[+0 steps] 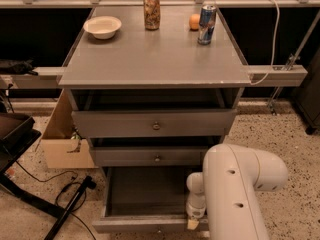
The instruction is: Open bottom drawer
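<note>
A grey cabinet holds three drawers. The bottom drawer is pulled far out at the lower edge of the view, and its plain grey inside shows. Its knob is at the frame's very bottom edge and hard to make out. The middle drawer and the top drawer each show a small round knob and stand slightly out. My gripper hangs below the white arm at the bottom drawer's front right edge, in plain view just left of the arm.
On the cabinet top are a white bowl, a tan can, a blue can and an orange. A cardboard box stands left of the cabinet. Cables and a black stand lie on the floor at left.
</note>
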Tool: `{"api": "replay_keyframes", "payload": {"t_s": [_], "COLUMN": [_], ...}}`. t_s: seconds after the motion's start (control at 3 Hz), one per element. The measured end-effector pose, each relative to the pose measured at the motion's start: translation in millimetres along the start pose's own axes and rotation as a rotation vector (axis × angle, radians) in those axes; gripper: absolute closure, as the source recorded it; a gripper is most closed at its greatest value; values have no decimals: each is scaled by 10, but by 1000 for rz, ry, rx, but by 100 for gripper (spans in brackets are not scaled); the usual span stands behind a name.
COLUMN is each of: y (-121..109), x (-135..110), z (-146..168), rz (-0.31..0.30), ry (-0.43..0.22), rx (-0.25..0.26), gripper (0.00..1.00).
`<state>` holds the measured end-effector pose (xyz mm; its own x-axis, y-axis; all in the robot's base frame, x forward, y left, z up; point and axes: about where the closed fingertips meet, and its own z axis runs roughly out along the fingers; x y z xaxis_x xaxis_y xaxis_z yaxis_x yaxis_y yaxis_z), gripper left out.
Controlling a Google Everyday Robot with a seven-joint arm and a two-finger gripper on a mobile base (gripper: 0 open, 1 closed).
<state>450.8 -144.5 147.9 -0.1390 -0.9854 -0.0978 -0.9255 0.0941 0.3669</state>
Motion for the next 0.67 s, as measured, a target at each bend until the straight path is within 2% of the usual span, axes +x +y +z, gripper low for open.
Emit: {"api": "replay_keyframes", "payload": {"t_s": [0.33,0.67], "y": [286,280], "x": [95,87], "z": [78,78], "rz": [20,20], "ry": [-6,-6], "rx": [-53,-54], "gripper": [100,100]}}
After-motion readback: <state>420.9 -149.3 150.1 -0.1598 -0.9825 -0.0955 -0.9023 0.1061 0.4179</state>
